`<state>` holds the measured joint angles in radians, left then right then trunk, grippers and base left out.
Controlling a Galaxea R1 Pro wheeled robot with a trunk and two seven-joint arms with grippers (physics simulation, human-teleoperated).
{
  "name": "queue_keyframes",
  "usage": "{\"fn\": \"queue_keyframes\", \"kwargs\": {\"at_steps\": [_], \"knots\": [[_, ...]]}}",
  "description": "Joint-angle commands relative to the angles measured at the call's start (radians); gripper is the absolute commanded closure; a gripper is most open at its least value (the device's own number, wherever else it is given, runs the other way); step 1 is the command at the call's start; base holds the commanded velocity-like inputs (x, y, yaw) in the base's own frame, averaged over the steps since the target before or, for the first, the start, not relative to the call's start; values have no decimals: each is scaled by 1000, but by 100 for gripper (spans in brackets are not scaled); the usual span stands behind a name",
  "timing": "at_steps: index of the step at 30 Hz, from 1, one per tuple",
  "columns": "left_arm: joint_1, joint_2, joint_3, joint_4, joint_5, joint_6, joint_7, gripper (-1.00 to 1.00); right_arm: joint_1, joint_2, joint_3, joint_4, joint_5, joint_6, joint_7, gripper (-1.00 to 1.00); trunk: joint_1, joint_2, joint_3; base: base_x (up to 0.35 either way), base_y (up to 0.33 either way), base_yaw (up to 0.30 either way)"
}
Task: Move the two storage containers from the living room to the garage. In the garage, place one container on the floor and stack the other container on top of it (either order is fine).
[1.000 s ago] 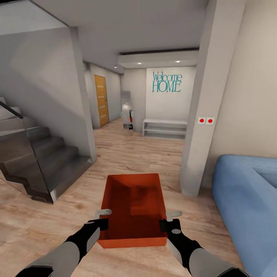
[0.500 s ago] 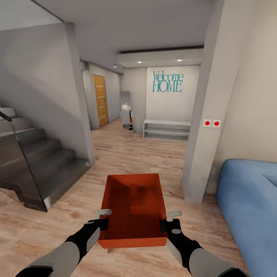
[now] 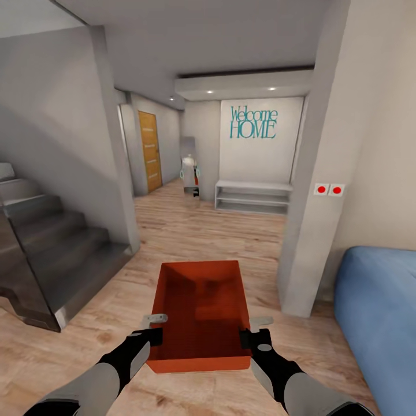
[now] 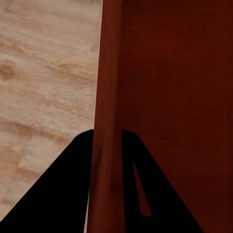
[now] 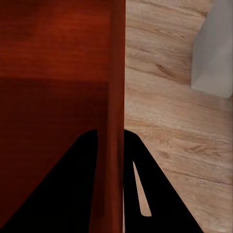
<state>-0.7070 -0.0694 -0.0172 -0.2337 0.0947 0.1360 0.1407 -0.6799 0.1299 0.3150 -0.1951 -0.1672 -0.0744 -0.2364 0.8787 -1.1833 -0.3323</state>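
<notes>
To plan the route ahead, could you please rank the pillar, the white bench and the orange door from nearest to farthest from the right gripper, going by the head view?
From the right gripper, clamped on the bin wall:
1. Pillar, just ahead on its right.
2. White bench, straight ahead under the Welcome HOME sign.
3. Orange door, ahead to the left, down the hallway; only slightly beyond the bench, so a close call.

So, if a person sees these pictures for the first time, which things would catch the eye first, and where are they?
First comes the red-orange storage container, held low in the middle of the head view, with the left gripper and the right gripper each clamped on a side wall. Next, the teal "Welcome HOME" lettering on the far white wall. Then the grey staircase at the left and the blue sofa at the right.
</notes>
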Motion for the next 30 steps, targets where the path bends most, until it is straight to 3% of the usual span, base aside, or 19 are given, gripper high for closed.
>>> {"fn": "queue_keyframes", "kwargs": {"at_steps": [1,30], "knots": [[0,1,29,-6,-14,-68,10,100,-1,-10,-46,3,-86,-7,-6,100,1,-1,-1,322,0,0],[0,3,29,-6,-13,-68,10,100,-1,-10,-45,3,-86,-6,-6,100,1,-1,-1,322,0,0]]}}
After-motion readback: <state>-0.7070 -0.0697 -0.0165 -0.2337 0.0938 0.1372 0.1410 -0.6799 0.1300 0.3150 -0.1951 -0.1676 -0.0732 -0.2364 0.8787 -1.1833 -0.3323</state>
